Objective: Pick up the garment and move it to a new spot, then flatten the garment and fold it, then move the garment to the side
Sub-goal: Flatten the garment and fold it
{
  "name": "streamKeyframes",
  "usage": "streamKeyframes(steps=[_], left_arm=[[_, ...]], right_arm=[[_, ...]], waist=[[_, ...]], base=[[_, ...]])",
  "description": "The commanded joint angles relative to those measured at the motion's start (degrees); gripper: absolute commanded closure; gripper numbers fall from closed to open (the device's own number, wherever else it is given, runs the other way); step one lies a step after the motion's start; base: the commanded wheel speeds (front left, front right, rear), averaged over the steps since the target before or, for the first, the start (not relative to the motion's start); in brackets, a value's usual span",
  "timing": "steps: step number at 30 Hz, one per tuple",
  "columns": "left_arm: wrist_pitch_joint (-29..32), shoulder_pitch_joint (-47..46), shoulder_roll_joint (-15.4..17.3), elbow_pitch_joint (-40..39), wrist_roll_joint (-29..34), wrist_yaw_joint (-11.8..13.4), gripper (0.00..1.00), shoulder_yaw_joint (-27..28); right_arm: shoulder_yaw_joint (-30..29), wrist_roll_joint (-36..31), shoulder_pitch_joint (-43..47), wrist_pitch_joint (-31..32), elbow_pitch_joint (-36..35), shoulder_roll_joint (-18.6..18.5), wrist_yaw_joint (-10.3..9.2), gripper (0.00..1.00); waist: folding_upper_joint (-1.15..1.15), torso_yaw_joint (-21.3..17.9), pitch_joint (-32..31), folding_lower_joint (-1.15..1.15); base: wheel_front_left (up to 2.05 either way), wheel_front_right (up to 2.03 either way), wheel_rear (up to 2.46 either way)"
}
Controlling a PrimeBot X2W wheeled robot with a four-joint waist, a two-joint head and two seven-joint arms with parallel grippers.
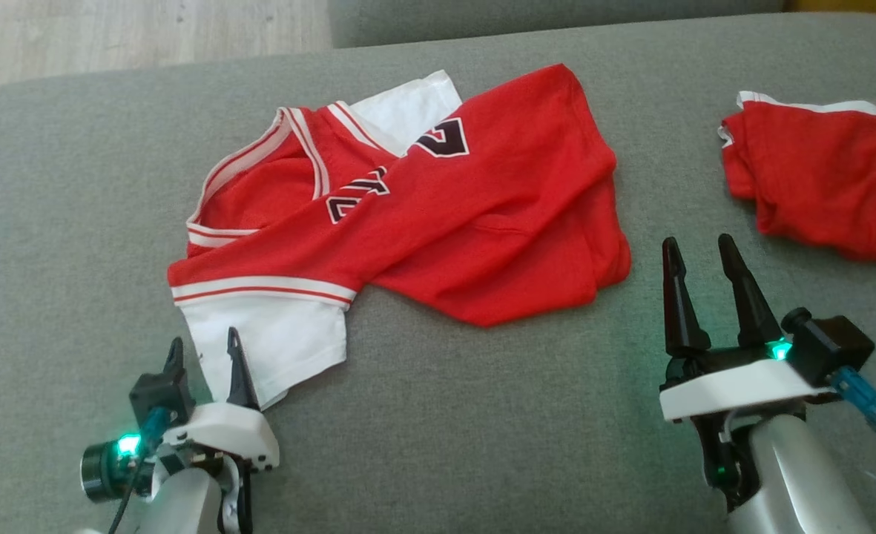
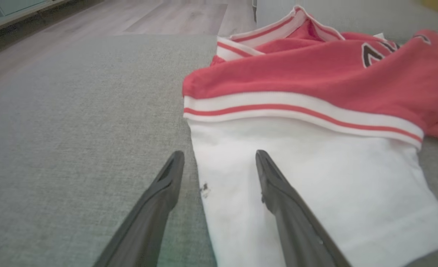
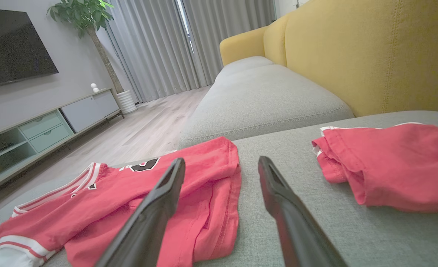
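Garment: red jersey (image 1: 438, 215), rumpled, lying on the grey cushion (image 1: 482, 415)
Left gripper (image 1: 205, 337): jaws wide apart, holding nothing, astride the edge of the white sleeve (image 2: 315, 178)
Right gripper (image 1: 697, 239): jaws wide apart, empty, just beside the jersey's hem
Second red garment (image 1: 823, 178): apart, at right

Grey sofa seat (image 1: 438, 415); yellow backrest (image 3: 371, 55); television (image 3: 11, 44); potted plant (image 3: 81, 11); curtains (image 3: 155, 48)

White wrists (image 1: 734, 387); black tapered fingers (image 1: 681, 304) — green lights (image 1: 127, 445); blue cable (image 1: 862, 398).
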Motion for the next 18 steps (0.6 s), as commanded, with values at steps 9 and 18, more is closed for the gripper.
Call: streamKeyframes(steps=[9, 18], left_arm=[[-2.97, -1.08, 0.69, -3.96, -0.95, -0.54, 0.00, 1.29], [-5.19, 0.55, 0.82, -19.93, 2.00, -6.58, 0.00, -0.94]], right_arm=[[0.93, -0.06, -2.14, -0.61, -1.32, -0.01, -0.05, 0.00], [0.49, -0.56, -1.11, -0.61, -1.68, -0.01, -0.05, 0.00]], waist=[[0.00, 0.92, -1.89, 0.00], [0.00, 2.18, -4.45, 0.00]], base=[[0.00, 0.00, 0.00], [0.00, 0.00, 0.00]])
